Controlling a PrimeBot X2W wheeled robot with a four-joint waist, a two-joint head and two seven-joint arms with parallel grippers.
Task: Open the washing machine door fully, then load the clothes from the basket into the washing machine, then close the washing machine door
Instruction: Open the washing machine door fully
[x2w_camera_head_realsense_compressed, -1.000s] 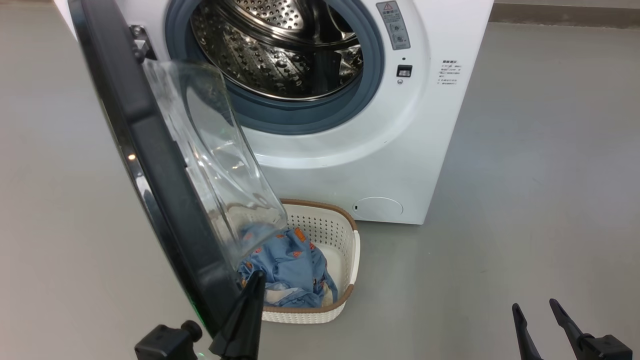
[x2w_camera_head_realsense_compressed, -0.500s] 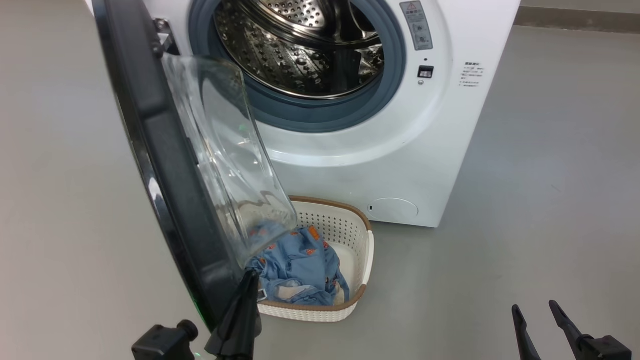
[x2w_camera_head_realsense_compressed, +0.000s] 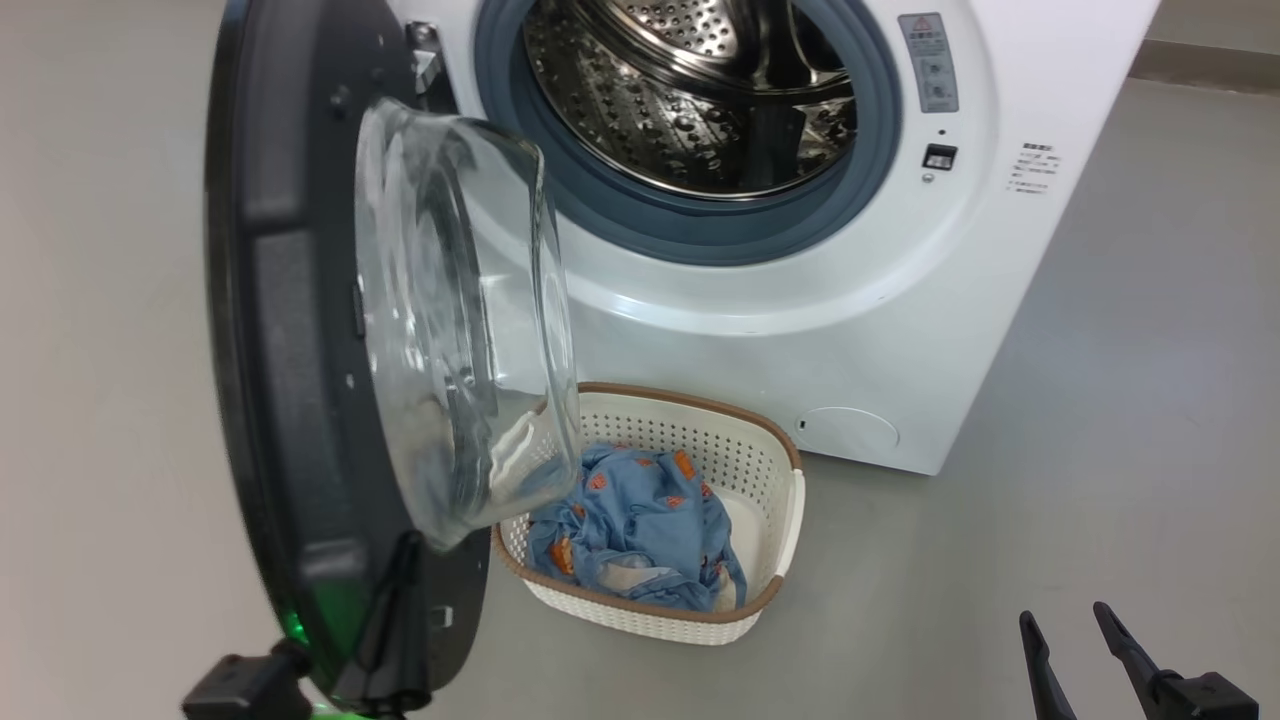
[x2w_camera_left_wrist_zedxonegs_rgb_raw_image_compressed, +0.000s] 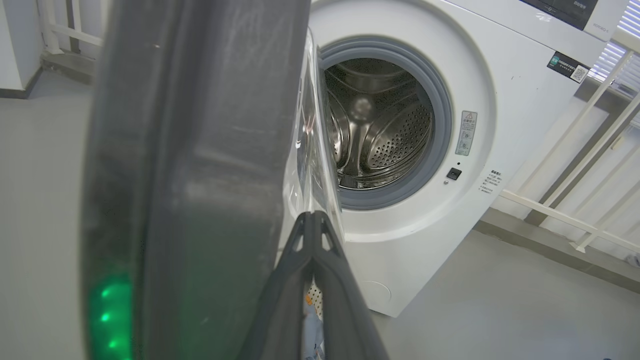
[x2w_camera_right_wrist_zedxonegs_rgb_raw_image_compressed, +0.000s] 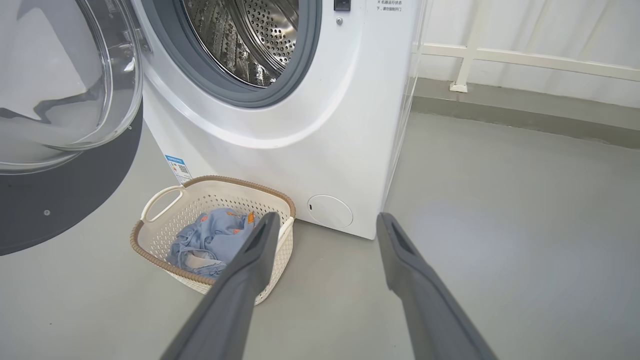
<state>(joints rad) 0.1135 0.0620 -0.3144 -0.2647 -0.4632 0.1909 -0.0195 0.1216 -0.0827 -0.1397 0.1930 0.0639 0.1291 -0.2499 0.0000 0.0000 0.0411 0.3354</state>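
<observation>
The washing machine (x2w_camera_head_realsense_compressed: 760, 330) stands with its steel drum (x2w_camera_head_realsense_compressed: 700, 90) exposed. Its door (x2w_camera_head_realsense_compressed: 290, 350) hangs open at the left, black ring and bulging glass bowl (x2w_camera_head_realsense_compressed: 450, 320) facing the machine. My left gripper (x2w_camera_head_realsense_compressed: 400, 600) is shut with nothing in it, fingers pressed against the inner side of the door's lower rim; the left wrist view shows the joined fingertips (x2w_camera_left_wrist_zedxonegs_rgb_raw_image_compressed: 312, 222) beside the door (x2w_camera_left_wrist_zedxonegs_rgb_raw_image_compressed: 190, 150). The cream basket (x2w_camera_head_realsense_compressed: 790, 500) sits on the floor before the machine, under the door's edge, with the light-blue clothes (x2w_camera_head_realsense_compressed: 640, 520) inside. My right gripper (x2w_camera_head_realsense_compressed: 1065, 625) hovers open at lower right, apart from the basket (x2w_camera_right_wrist_zedxonegs_rgb_raw_image_compressed: 150, 200) and clothes (x2w_camera_right_wrist_zedxonegs_rgb_raw_image_compressed: 215, 235).
Grey floor (x2w_camera_head_realsense_compressed: 1120, 420) stretches to the right of the machine. A white railing (x2w_camera_right_wrist_zedxonegs_rgb_raw_image_compressed: 500, 57) runs along the wall behind and beside the machine (x2w_camera_left_wrist_zedxonegs_rgb_raw_image_compressed: 500, 75). The round lower hatch (x2w_camera_head_realsense_compressed: 850, 430) sits just to the right of the basket.
The door has swung wider open to the left, with my shut left gripper following against its lower inner rim. The head camera has shifted, so the machine sits further right. The right gripper stays put.
</observation>
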